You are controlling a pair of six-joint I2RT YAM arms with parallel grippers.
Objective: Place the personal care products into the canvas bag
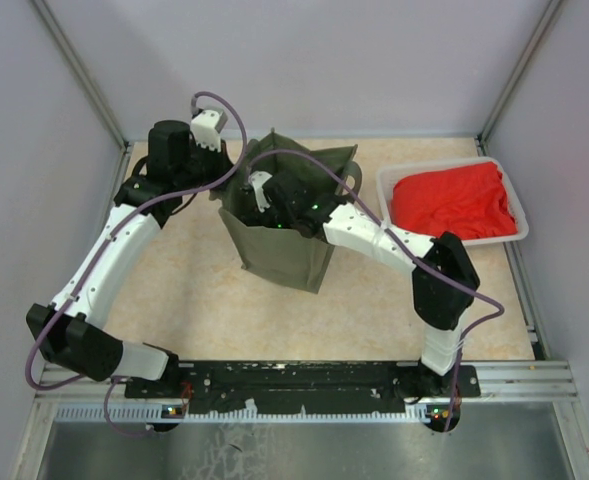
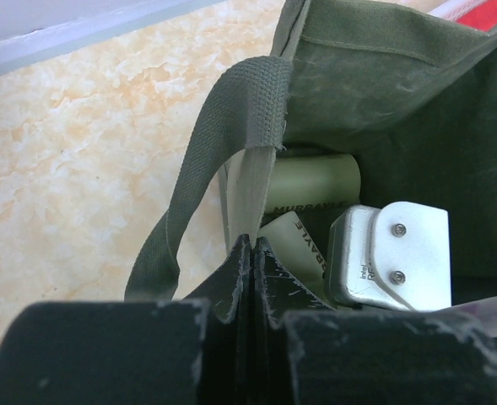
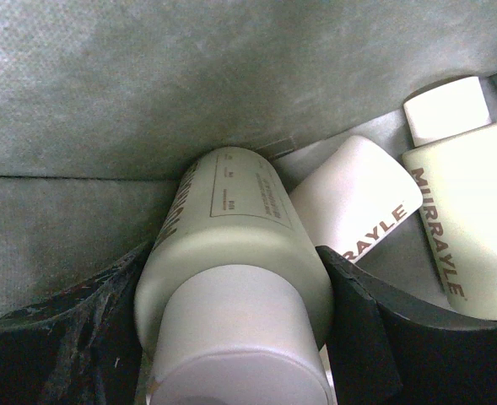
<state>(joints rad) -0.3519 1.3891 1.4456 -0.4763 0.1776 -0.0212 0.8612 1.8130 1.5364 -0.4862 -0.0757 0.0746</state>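
The olive canvas bag (image 1: 286,255) stands upright mid-table. My left gripper (image 1: 231,185) is shut on the bag's left rim; in the left wrist view it (image 2: 254,243) pinches the pale inner edge under a strap handle (image 2: 223,143). My right gripper (image 1: 272,200) reaches down into the bag's mouth. In the right wrist view it (image 3: 235,283) is shut on a pale green bottle (image 3: 231,228) with a cream cap, held inside the bag against the lining (image 3: 147,84). Two more bottles (image 3: 358,202) (image 3: 472,219) lie on the bag's floor. Two bottles (image 2: 316,179) (image 2: 297,240) also show in the left wrist view.
A white tray (image 1: 386,182) holding red cloth (image 1: 454,200) stands at the back right. Grey walls enclose the beige table on three sides. The right wrist's camera housing (image 2: 391,253) sits inside the bag's mouth.
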